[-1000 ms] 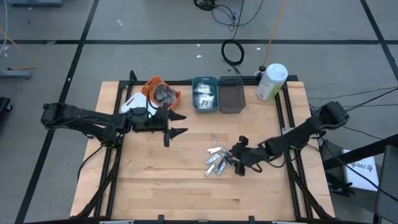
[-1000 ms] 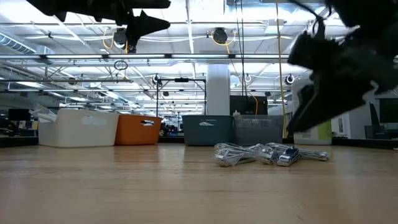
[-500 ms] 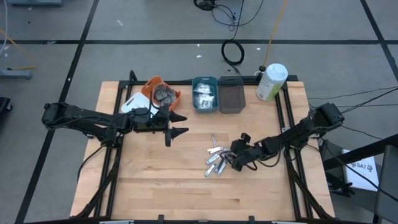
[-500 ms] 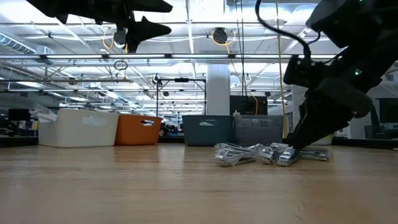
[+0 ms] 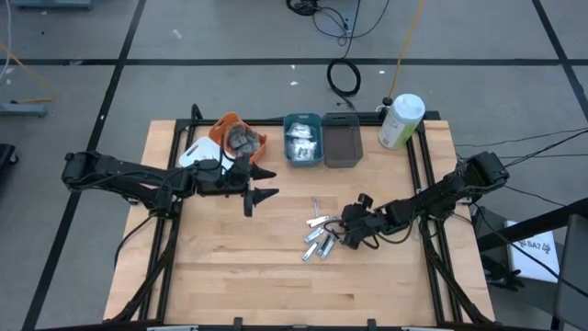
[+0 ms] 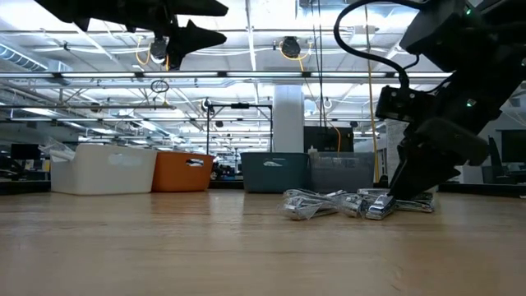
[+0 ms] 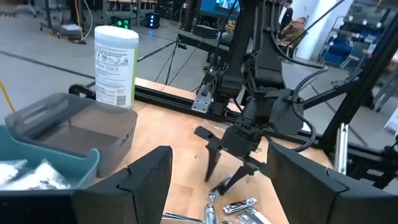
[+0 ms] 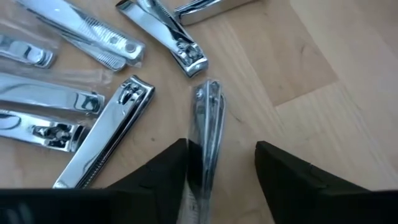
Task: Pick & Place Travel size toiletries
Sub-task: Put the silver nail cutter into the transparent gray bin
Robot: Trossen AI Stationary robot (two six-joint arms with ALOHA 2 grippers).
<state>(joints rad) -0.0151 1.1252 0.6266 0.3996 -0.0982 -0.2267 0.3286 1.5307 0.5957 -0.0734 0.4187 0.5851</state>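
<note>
I am lowering my right gripper [image 8: 216,174] onto a scatter of shiny silver metal nail clippers [image 5: 320,239] lying mid-table. My two dark fingers [image 8: 155,180] are straddling one clear-wrapped clipper [image 8: 206,134] standing on edge, with a gap showing on the right side, so I am not gripping anything. My left gripper [image 5: 260,184] is waiting in the air left of centre, jaws spread and empty.

Along the far edge, the orange plastic bin [image 5: 241,138] is already holding grey round items and the teal plastic bin [image 5: 302,141] is holding white wrapped packets, so I judge the sorting partly done. The dark grey translucent bin [image 5: 343,147] is looking empty, and the whole clipper pile is waiting to be moved.

The pale wooden tabletop [image 5: 230,276] is sitting in a black frame, with a tall white-and-green wipes canister [image 5: 401,120] at its far right corner. Beyond, a large workshop with ceiling lights is showing.
</note>
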